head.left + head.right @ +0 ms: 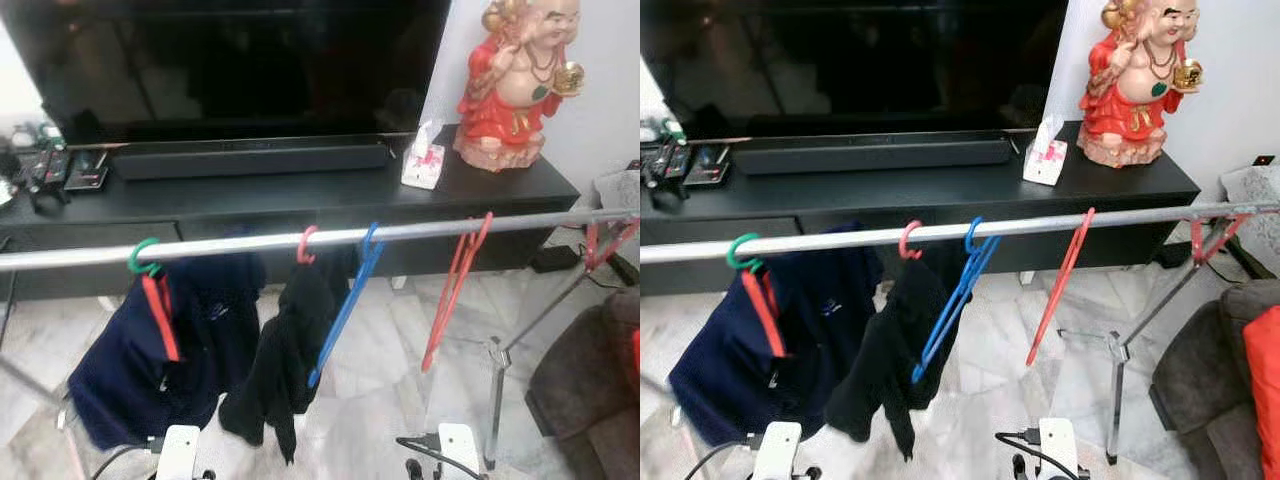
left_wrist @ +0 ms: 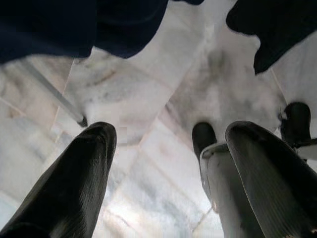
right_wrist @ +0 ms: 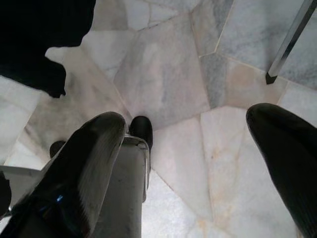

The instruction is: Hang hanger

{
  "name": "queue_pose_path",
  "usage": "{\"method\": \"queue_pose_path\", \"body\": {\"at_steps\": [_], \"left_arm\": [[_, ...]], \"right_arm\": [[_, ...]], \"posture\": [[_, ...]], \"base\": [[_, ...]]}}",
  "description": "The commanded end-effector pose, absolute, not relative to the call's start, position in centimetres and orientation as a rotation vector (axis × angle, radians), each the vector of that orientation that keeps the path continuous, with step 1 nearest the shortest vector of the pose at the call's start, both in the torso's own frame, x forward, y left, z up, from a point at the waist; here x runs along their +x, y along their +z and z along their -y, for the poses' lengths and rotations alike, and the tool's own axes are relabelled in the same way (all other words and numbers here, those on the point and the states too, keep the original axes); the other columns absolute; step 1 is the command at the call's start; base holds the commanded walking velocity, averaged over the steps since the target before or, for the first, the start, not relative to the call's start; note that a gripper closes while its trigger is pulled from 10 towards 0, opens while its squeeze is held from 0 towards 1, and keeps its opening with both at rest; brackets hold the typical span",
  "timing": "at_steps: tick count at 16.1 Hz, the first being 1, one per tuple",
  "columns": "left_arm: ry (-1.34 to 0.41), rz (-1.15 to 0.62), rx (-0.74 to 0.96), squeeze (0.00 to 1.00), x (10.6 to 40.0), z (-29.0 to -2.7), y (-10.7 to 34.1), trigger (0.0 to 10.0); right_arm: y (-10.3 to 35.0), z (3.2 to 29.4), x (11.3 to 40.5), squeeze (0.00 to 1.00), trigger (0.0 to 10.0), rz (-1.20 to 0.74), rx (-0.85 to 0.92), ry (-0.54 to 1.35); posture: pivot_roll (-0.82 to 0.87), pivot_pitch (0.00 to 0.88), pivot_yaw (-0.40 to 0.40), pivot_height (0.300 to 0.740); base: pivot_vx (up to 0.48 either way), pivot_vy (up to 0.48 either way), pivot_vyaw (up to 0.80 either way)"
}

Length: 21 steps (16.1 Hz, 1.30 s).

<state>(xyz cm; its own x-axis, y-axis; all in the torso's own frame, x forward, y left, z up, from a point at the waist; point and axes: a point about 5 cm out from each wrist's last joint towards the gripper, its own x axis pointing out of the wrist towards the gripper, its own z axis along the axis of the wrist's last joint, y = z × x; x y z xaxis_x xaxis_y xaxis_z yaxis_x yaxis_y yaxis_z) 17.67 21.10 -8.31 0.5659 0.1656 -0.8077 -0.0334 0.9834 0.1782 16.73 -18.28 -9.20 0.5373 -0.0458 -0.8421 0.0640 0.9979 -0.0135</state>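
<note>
A silver rail (image 1: 250, 243) of a drying rack runs across in front of me. From it hang a navy shirt (image 1: 140, 350) on a green-hooked red hanger (image 1: 155, 300), a black garment (image 1: 285, 350) on a red hook (image 1: 305, 245), an empty blue hanger (image 1: 345, 300) and an empty red hanger (image 1: 455, 290). A red leg brace sits at the rail's right end. Both arms hang low. My left gripper (image 2: 166, 148) is open over the marble floor. My right gripper (image 3: 185, 134) is open too, with nothing between its fingers (image 3: 94, 144).
Behind the rack stands a black TV console (image 1: 300, 195) with a large TV (image 1: 230, 60), a soundbar, a tissue box (image 1: 422, 160) and a red statue (image 1: 510, 80). A dark sofa (image 1: 590, 390) is at the right. The rack's legs (image 1: 495, 400) stand on the marble floor.
</note>
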Motion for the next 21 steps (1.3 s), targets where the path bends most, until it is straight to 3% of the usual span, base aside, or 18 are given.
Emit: {"method": "queue_pose_path", "body": {"at_steps": [1, 21], "left_arm": [[0.12, -0.985, 0.152, 0.0, 16.95, -21.08, -8.65, 10.0], [0.136, -0.986, 0.133, 0.0, 16.83, -21.12, -8.7, 10.0]], "right_arm": [[-9.21, 18.27, 16.68, 0.0, 10.0, -1.0, 0.022, -0.064], [-9.21, 18.22, 16.7, 0.0, 10.0, -0.999, 0.019, -0.06]], "posture": [[-0.08, 0.0, -0.009, 0.74], [-0.08, 0.0, -0.014, 0.74]], "base": [[-0.292, 0.0, 0.0], [-0.31, 0.0, 0.0]]}}
